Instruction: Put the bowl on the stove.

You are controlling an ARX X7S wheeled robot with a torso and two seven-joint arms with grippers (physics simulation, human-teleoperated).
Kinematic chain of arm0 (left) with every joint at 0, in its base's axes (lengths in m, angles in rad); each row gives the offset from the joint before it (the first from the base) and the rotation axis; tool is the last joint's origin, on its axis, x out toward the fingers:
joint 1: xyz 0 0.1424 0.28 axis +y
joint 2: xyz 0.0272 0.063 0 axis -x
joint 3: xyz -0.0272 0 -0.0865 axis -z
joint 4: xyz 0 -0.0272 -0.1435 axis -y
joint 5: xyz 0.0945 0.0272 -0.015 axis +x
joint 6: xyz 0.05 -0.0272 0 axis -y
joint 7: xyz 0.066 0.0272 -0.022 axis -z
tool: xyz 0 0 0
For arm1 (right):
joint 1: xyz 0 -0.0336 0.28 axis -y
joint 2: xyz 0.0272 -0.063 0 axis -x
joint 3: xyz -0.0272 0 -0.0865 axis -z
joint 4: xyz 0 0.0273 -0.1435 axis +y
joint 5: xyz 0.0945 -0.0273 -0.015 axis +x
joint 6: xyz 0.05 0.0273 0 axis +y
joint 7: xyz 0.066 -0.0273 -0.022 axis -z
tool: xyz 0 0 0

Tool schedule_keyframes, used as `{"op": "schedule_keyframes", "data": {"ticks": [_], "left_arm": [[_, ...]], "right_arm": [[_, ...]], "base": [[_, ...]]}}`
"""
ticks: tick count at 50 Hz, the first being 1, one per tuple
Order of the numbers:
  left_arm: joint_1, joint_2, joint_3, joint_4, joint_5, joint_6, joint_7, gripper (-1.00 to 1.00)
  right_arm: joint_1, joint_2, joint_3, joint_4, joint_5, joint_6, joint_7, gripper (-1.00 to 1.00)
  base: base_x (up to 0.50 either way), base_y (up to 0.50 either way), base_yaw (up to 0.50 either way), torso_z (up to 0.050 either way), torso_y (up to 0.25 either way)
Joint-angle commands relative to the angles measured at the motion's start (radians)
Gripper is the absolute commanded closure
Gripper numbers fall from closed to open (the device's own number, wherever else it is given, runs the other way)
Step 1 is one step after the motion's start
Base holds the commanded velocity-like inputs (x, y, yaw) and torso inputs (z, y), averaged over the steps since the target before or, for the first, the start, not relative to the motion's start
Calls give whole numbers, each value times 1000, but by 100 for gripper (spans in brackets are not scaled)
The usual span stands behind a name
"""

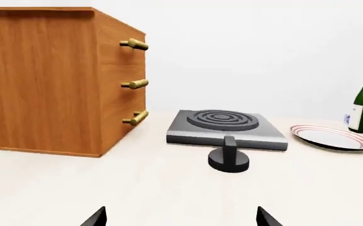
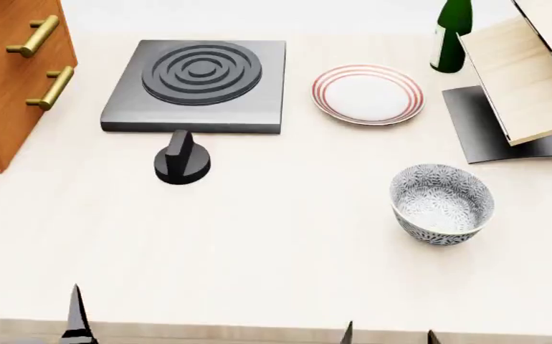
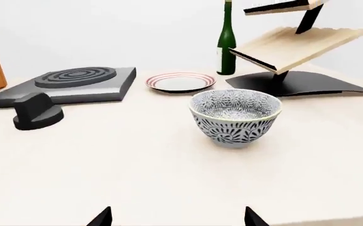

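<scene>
**Speckled bowl untouched, stove bare**

Grey-and-white patterned, the deep round bowl (image 2: 442,203) is seen upright on the pale table (image 2: 257,251), at the robot's right and well apart from the square dark-grey metallic stove (image 2: 199,86) with its raised concentric rings. Nothing is held. The right gripper (image 3: 177,217) is shown only by two dark fingertips spread wide, low and short of the bowl; the left gripper (image 1: 180,217) is likewise spread, facing the stove and the small black knob (image 2: 181,161) just before it.

Several risks are judged from here. The bowl's rim is thin and its wall curved, so a shallow or off-centre pinch could let it slip or tip. On the path toward the stove, the flat white red-ringed plate (image 2: 368,94) and the knob could be struck if the carry is kept low. The wooden tiered rack (image 2: 530,72) and green bottle (image 2: 451,32) lie beyond the bowl and could be clipped by an overreach. A release on the stove's edge could leave the bowl tilted.
</scene>
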Motion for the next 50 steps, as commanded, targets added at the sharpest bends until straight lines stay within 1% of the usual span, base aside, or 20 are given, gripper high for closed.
{"op": "schedule_keyframes", "data": {"ticks": [1, 2, 4, 5, 7, 8, 9, 10, 11, 12, 13, 14, 15, 18, 20, 21, 22, 25, 36, 50], "left_arm": [[-239, -51, -210, 313, -178, -235, -107, -100], [-276, -74, -230, 368, -206, -270, -112, -100], [-347, -109, -299, 472, -323, -349, -120, -100], [-409, -149, -376, 551, -443, -417, -142, -100], [-454, -174, -460, 605, -575, -461, -164, -100], [-482, -204, -548, 661, -711, -457, -162, -100], [-493, -219, -600, 683, -799, -454, -166, -100], [-505, -234, -660, 696, -933, -447, -176, -100], [-494, -280, -766, 718, -1083, -410, -179, -100], [-488, -307, -807, 727, -1229, -401, -184, -100], [-489, -361, -881, 726, -1379, -371, -234, -100], [-492, -394, -925, 727, -1469, -350, -262, -100], [-493, -416, -955, 732, -1519, -335, -261, -100], [-482, -480, -1041, 749, -1639, -307, -242, -100], [-482, -509, -1090, 750, -1701, -284, -240, -100], [-481, -509, -1091, 750, -1702, -284, -240, -100], [-489, -519, -1119, 752, -1749, -264, -237, -100], [-477, -538, -1153, 761, -1768, -262, -230, -100], [-482, -528, -1151, 769, -1767, -261, -218, -100], [-481, -527, -1151, 767, -1757, -264, -219, -100]], "right_arm": [[264, 101, 295, -348, 276, 424, 65, -100], [289, 144, 320, -380, 279, 458, 76, -100], [349, 194, 447, -420, 398, 566, 87, -100], [362, 277, 504, -429, 392, 580, 81, -100], [361, 331, 588, -437, 428, 615, 71, -100], [347, 393, 720, -459, 509, 661, 36, -100], [338, 417, 815, -480, 568, 688, 23, -100], [328, 443, 911, -501, 617, 722, 23, -100], [288, 489, 1061, -527, 734, 772, -21, -100], [266, 505, 1211, -528, 790, 789, -50, -100], [220, 542, 1361, -519, 840, 831, -64, -100], [210, 555, 1473, -514, 870, 838, -69, -100], [208, 573, 1548, -498, 941, 884, -57, -100], [159, 595, 1692, -491, 1039, 922, -118, -100], [151, 589, 1740, -485, 1090, 933, -144, -100], [150, 590, 1741, -485, 1092, 934, -142, -100], [160, 582, 1744, -484, 1106, 931, -148, -100], [162, 568, 1733, -484, 1114, 931, -159, -100], [168, 549, 1687, -500, 1124, 930, -183, -100], [148, 511, 1617, -518, 1057, 903, -234, -100]], "base": [[0, 0, 0, 0, 0], [0, 0, 0, 0, 0], [0, 0, 0, 0, 0], [0, 0, 0, 0, 0], [0, 0, 0, 0, 0], [0, 0, 0, 0, 0], [0, 0, 0, 0, 0], [0, 0, 0, 0, 0], [0, 0, 0, 0, 0], [0, 0, 0, 0, 0], [0, 0, 0, 0, 0], [0, 0, 0, 0, 0], [0, 0, 0, 0, 0], [0, 0, 0, 0, 0], [0, 0, 0, 0, 0], [0, 0, 0, 0, 0], [0, 0, 0, 0, 0], [0, 0, 0, 0, 0], [0, 25, 0, 0, 0], [0, 500, 0, 0, 0]]}}
